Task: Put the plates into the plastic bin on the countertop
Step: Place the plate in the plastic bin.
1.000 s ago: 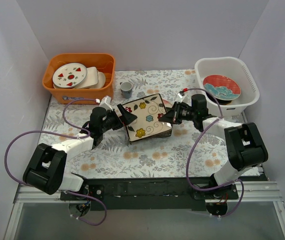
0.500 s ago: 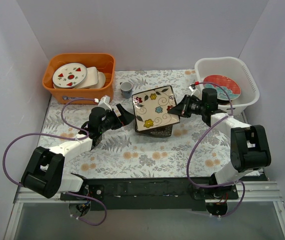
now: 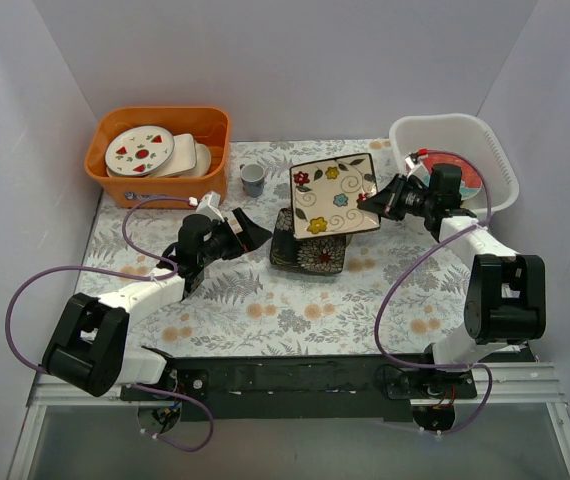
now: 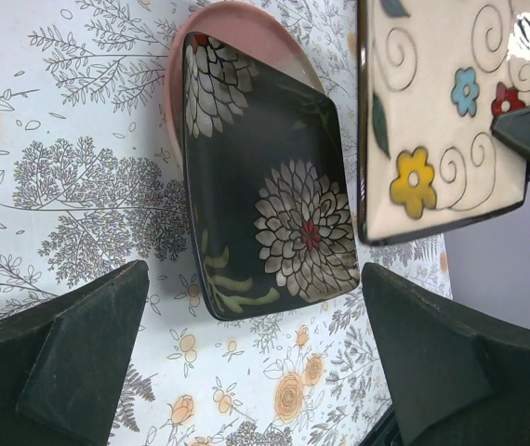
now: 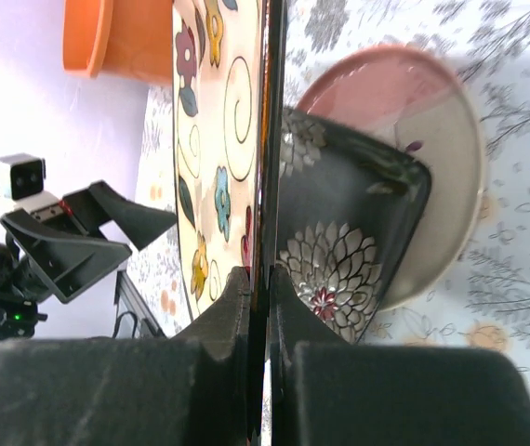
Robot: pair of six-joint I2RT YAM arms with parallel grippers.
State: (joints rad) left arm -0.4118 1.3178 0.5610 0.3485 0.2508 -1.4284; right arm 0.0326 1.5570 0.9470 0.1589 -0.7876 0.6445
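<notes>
My right gripper is shut on the edge of the cream square floral plate, holding it in the air just left of the white plastic bin. A red-and-teal plate lies in that bin, partly behind the right wrist. Below the lifted plate, the black square chrysanthemum plate rests on a pink round plate on the countertop. My left gripper stands open and empty, left of the black plate.
An orange bin at the back left holds a white round plate with red and green marks and some plain pale plates. A small cup stands beside it. Purple cables loop along both arms. The booth walls close in on three sides.
My right gripper has carried the cream floral plate up and to the right toward the white bin, uncovering the black plate. The left arm has barely moved.
</notes>
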